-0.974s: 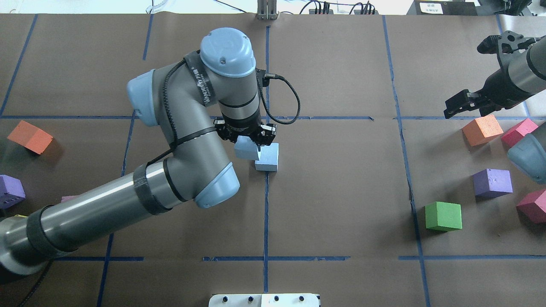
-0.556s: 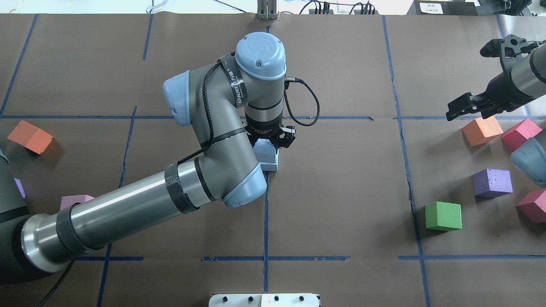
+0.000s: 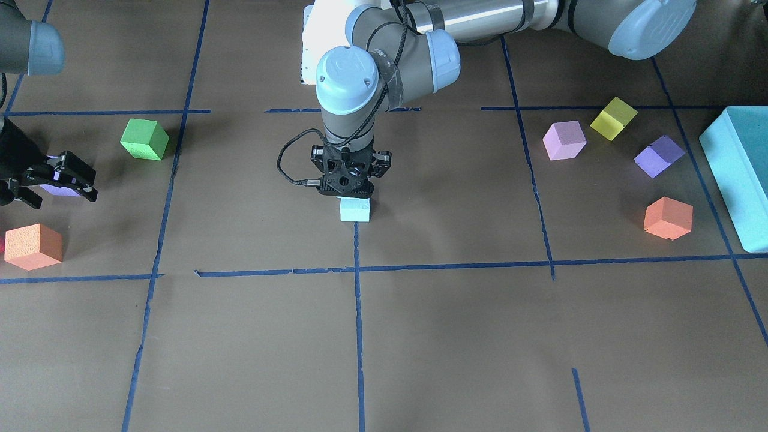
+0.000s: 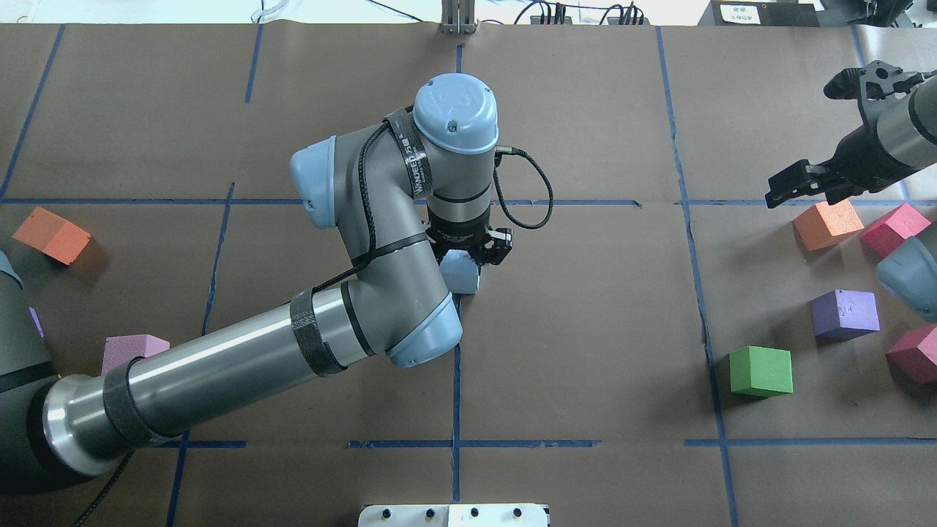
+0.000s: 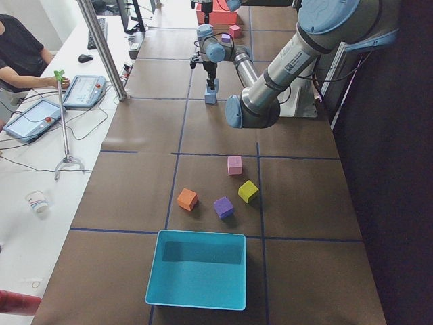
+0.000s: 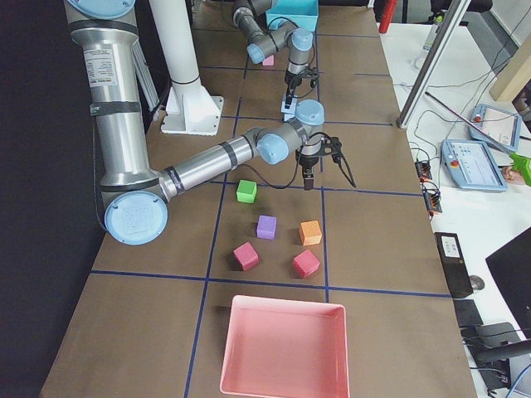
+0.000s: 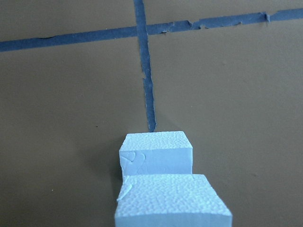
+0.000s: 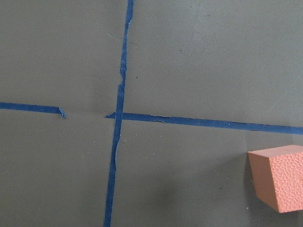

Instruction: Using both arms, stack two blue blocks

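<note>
My left gripper (image 4: 468, 258) is shut on one pale blue block (image 4: 457, 268) at the table's middle. It holds that block over the second blue block (image 4: 472, 285), which rests on the paper. In the left wrist view the held block (image 7: 173, 201) overlaps the near edge of the lower block (image 7: 156, 153), slightly offset. In the front view the left gripper (image 3: 354, 195) stands right above the lower block (image 3: 354, 210); I cannot tell whether the blocks touch. My right gripper (image 4: 776, 189) is open and empty at the far right, just above an orange cube (image 4: 827, 222).
Pink (image 4: 889, 227), purple (image 4: 845, 313), green (image 4: 761, 371) and magenta (image 4: 915, 353) cubes lie on the right. An orange cube (image 4: 51, 234) and a pink cube (image 4: 132, 348) lie on the left. A teal box (image 3: 738, 174) and a pink tray (image 6: 282, 344) stand at the table's ends.
My left arm has carried its blue block to the right, from beside the second blue block to over it. The right gripper has drawn back slightly and stays open.
</note>
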You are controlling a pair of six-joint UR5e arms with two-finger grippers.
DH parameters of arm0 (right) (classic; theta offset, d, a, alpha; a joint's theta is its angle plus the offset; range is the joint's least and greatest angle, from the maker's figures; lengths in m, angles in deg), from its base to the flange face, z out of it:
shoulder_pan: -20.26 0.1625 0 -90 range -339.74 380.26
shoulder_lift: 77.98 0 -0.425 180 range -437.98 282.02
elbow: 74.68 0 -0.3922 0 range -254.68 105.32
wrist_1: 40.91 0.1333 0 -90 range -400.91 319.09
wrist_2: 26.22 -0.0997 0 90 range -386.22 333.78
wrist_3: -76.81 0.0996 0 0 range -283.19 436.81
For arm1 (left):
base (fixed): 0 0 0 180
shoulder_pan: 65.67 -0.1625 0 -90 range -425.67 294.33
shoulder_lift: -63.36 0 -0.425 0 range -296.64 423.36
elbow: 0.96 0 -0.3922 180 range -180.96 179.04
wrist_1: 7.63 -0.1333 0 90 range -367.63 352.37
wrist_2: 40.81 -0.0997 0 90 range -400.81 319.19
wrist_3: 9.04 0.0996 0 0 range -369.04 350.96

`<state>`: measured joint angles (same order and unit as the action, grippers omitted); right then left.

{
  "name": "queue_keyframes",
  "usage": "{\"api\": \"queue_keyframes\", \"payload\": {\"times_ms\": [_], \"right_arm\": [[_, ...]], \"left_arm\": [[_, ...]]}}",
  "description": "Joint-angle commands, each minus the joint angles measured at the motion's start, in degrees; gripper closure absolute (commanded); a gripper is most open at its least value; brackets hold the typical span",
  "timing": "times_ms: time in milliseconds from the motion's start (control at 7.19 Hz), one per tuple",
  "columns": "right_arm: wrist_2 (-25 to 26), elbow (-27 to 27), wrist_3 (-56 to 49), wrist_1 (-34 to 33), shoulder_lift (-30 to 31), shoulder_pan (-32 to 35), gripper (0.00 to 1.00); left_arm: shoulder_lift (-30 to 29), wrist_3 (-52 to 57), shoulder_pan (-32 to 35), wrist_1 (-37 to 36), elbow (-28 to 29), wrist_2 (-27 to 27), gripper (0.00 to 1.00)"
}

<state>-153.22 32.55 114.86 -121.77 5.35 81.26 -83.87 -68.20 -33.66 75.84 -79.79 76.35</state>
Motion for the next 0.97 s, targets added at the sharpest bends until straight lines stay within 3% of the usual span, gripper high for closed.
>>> {"api": "queue_keyframes", "payload": {"times_ms": [0, 834], "right_arm": [[0.0, 0.0, 0.0, 0.0, 0.08, -0.09, 0.0], [0.09, -0.18, 0.09, 0.0, -0.01, -0.18, 0.0]], "left_arm": [[0.1, 0.01, 0.07, 1.43, 0.25, -1.58, 0.83], [0.63, -0.17, 0.16, 2.75, 1.48, -1.59, 0.8]]}}
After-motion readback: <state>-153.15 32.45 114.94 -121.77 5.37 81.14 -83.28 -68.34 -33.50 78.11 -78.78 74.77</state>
